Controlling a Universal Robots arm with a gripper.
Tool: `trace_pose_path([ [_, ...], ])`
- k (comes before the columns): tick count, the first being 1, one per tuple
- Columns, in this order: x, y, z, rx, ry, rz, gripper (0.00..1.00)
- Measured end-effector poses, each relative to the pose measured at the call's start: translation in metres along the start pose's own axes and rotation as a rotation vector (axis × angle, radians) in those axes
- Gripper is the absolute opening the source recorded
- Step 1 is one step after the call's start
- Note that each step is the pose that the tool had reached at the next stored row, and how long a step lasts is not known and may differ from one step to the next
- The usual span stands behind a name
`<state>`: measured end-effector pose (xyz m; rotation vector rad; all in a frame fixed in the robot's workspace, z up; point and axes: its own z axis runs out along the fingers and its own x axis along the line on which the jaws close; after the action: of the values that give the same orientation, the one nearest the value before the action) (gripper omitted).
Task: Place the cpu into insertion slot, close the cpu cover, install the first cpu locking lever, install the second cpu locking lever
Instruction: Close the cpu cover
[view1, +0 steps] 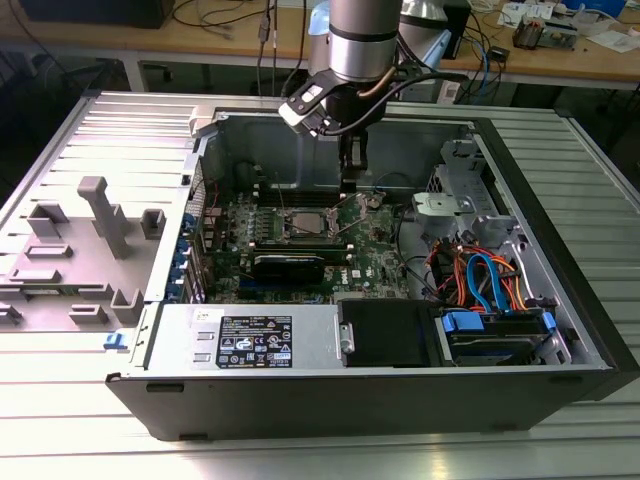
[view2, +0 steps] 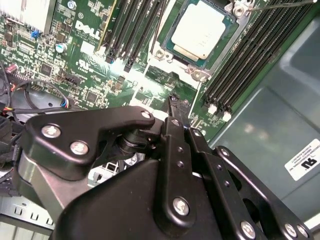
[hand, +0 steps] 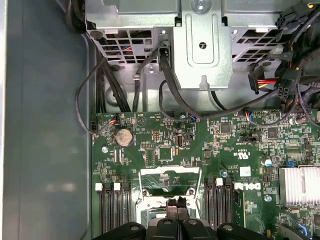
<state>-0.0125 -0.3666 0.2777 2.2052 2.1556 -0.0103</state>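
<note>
Silver-grey cpu (view2: 200, 30), green motherboard (hand: 150, 125), blue cables (view1: 485, 280)

Above the chip (view2: 200, 32): open from overhead.
Beside the chip: memory slots (view2: 250, 60) lie low on both sides.
Exterior view's right: drive cage (view1: 465, 195) and loose cables (view1: 480, 275) crowd the board's edge.
Exterior view's near side: power supply box (view1: 255, 340) rises above the board.

The arm (view1: 362, 40) comes straight down from the top of the exterior view, its silver-grey last segment upright, with a black wrist (view1: 335, 102) block and looping cables (view1: 440, 76) just below it. The black gripper (view1: 352, 172) hangs vertically beneath the wrist, pointing down. In both wrist views its two slim fingers (view2: 172, 107) (hand: 172, 205) are drawn together tip to tip, nothing held between them, and the linkage bars (view2: 100, 131) are folded in close alongside.
</note>
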Motion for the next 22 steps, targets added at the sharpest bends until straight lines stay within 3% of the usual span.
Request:
trace_pose_path([
  [12,0.0000,0.0008,0.0000,0.0000,0.0001,0.000,0.11],
  [20,0.0004,0.0147,0.0006,0.0000,0.0000,0.000,0.11],
  [22,0.0004,0.0149,0.0007,0.0000,0.0000,0.000,0.11],
])
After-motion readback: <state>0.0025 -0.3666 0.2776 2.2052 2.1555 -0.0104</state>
